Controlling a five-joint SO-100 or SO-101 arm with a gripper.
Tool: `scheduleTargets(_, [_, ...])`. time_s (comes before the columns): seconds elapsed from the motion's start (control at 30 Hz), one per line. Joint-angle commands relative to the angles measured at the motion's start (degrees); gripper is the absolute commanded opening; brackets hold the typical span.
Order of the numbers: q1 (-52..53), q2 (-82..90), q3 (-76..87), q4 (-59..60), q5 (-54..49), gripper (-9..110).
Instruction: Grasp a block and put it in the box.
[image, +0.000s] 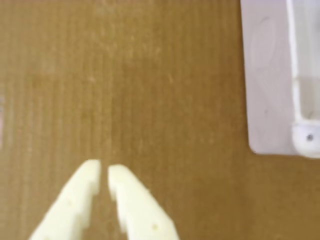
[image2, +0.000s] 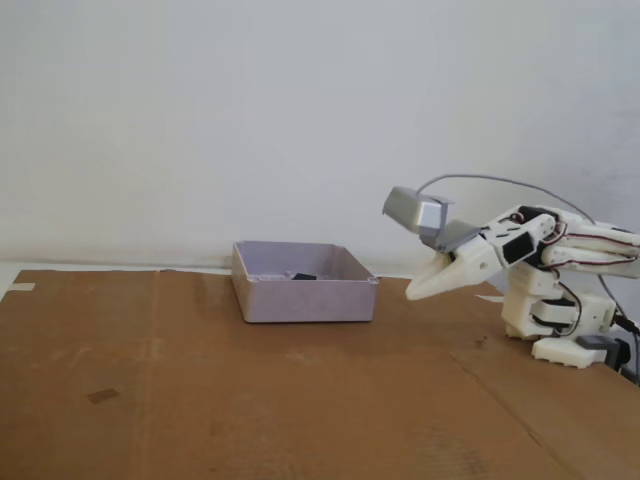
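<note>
My gripper (image: 104, 169) has cream fingers that enter the wrist view from the bottom; they stand almost together with nothing between them. In the fixed view the gripper (image2: 412, 292) hangs above the cardboard, just right of the box. The pale lilac box (image2: 305, 297) stands open on the cardboard; its corner shows at the right edge of the wrist view (image: 270, 100). A dark block (image2: 303, 276) lies inside the box. No block lies loose on the cardboard in either view.
Brown cardboard (image2: 250, 400) covers the table. A small dark mark (image2: 102, 396) sits on it at the left. The arm's white base (image2: 560, 325) stands at the right. A white wall is behind.
</note>
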Motion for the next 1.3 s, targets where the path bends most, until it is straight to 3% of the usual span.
scheduleTargets(0.0, [0.0, 3.2, 2.6, -1.9, -0.1, 0])
scheduleTargets(0.33, [0.0, 3.3, 2.6, 0.0, -0.4, 0])
scheduleTargets(1.27, [-2.8, 11.0, 2.2, 42.5, -0.1, 0])
